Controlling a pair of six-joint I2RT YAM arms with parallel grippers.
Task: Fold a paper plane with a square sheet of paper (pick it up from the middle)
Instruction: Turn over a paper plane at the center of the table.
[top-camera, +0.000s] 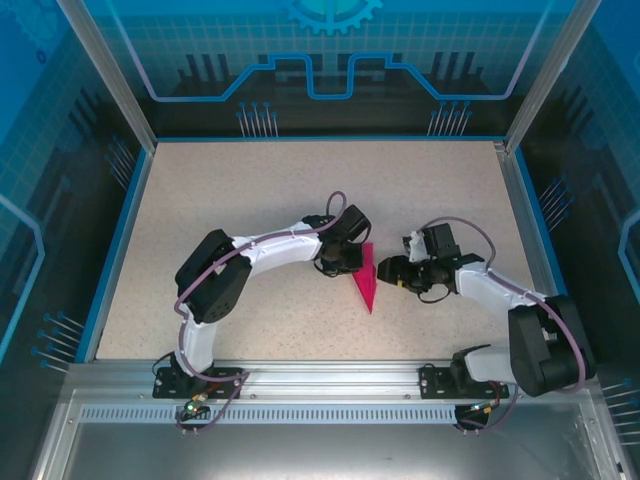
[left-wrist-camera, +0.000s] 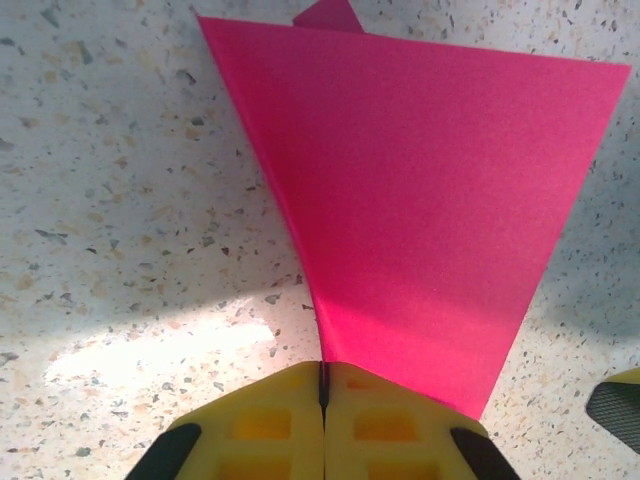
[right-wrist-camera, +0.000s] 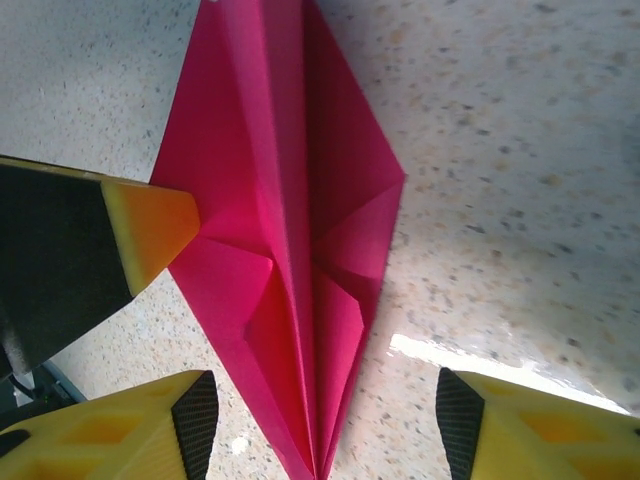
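Note:
The square sheet of paper now lies folded as a magenta-pink paper plane (top-camera: 365, 280) on the speckled table, between the two arms. Its centre crease and layered triangular flaps (right-wrist-camera: 290, 250) face the right wrist camera. My left gripper (top-camera: 345, 258) is shut on the plane's left wing edge, the yellow jaws pressed together where the paper (left-wrist-camera: 420, 200) runs into them (left-wrist-camera: 323, 385). My right gripper (top-camera: 388, 274) is open, its fingers standing either side of the plane's pointed end (right-wrist-camera: 325, 425) without touching it. The left gripper's fingertip (right-wrist-camera: 150, 225) shows at the wing.
The beige speckled table (top-camera: 250, 190) stretches free to the back and both sides. Blue-edged enclosure walls (top-camera: 120, 230) ring it, and a metal rail (top-camera: 320, 375) with the arm bases runs along the near edge. One right fingertip (left-wrist-camera: 620, 410) shows beside the paper.

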